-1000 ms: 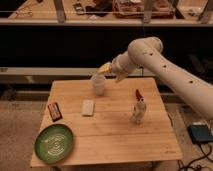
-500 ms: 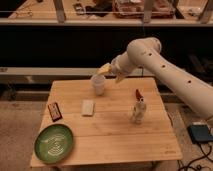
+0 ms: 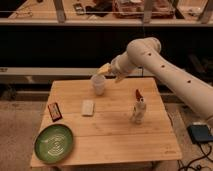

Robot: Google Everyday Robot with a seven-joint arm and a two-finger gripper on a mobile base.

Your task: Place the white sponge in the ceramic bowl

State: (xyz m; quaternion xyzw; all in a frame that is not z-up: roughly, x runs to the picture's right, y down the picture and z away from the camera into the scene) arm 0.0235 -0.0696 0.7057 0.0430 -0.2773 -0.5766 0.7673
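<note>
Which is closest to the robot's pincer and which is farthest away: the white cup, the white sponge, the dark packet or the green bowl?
The pincer hangs over the back of the table.
1. white cup, right below the pincer.
2. white sponge, mid-table, in front of the cup.
3. dark packet, by the left edge in the view.
4. green bowl, front left corner.

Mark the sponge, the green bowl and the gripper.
sponge [image 3: 88, 107], camera view, middle of its top face.
green bowl [image 3: 54, 144], camera view, bare ringed inside.
gripper [image 3: 103, 70], camera view, its tip, just above the white cup [image 3: 99, 86].
</note>
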